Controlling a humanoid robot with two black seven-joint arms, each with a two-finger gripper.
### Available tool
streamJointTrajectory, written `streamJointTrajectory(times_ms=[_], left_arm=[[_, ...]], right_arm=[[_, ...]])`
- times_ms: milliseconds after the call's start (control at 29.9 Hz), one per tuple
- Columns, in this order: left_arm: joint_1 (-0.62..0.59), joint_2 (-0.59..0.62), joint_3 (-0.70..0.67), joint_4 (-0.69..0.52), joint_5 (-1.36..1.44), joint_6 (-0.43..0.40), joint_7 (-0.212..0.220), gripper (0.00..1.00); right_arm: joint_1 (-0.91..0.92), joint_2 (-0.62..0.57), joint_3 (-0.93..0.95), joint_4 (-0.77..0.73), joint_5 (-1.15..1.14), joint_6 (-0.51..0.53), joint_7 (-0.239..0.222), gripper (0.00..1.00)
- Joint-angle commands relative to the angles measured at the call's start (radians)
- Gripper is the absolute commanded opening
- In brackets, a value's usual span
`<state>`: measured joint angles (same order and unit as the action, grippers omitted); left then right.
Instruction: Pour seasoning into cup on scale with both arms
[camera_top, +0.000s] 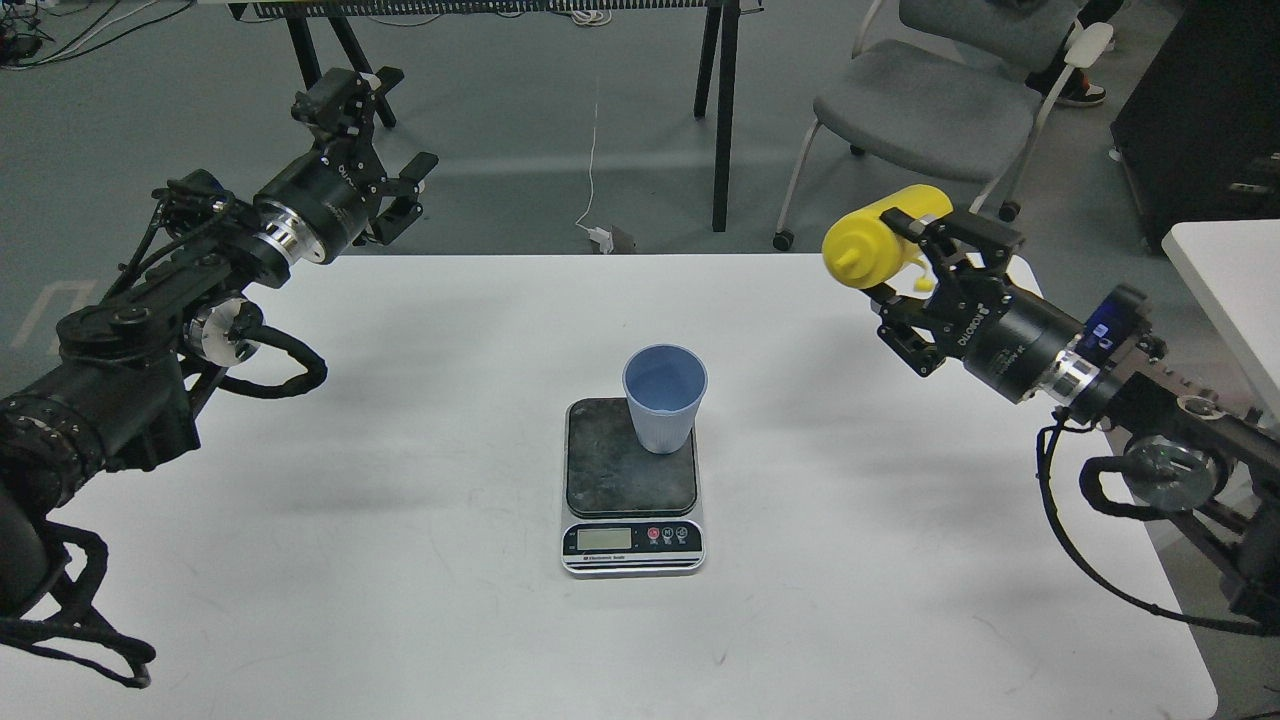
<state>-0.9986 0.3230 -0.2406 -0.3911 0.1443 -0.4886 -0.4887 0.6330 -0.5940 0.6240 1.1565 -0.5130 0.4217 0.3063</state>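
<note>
- The light blue cup (664, 396) stood upright on the far right part of the kitchen scale (631, 485), near the middle of the white table (400, 520); nothing could be made out inside it.
- The right gripper (925, 262) had its jaws clamped on the yellow squeeze bottle (883, 236), which lay tipped on its side with the nozzle toward the cup, well right of it and above the table's far edge.
- The left gripper (385, 150) hung empty, jaws apart, well away at the far left.
- By my judgement, picking up was done; carrying the bottle over the cup and pouring remained.
</note>
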Motion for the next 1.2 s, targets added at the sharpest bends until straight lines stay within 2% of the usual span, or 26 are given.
streamJointTrajectory(times_ms=[0,134,368,702,1171], left_arm=[[0.003,-0.002,-0.002,0.000,0.000,0.000,0.000,0.95],[0.005,-0.002,-0.003,0.000,0.000,0.000,0.000,0.95],[0.005,-0.002,-0.003,0.000,0.000,0.000,0.000,0.95],[0.005,0.001,-0.002,0.000,0.000,0.000,0.000,0.95],[0.003,-0.002,-0.002,0.000,0.000,0.000,0.000,0.96]], right_arm=[[0.193,0.006,-0.205,0.005,-0.082,-0.110,-0.012,0.42],[0.403,0.023,-0.476,0.003,-0.182,-0.300,-0.012,0.42],[0.606,0.108,-0.722,0.000,-0.214,-0.443,-0.023,0.42],[0.723,0.227,-0.928,-0.006,-0.349,-0.530,-0.046,0.42],[0.853,0.295,-1.115,-0.026,-0.418,-0.597,-0.069,0.43]])
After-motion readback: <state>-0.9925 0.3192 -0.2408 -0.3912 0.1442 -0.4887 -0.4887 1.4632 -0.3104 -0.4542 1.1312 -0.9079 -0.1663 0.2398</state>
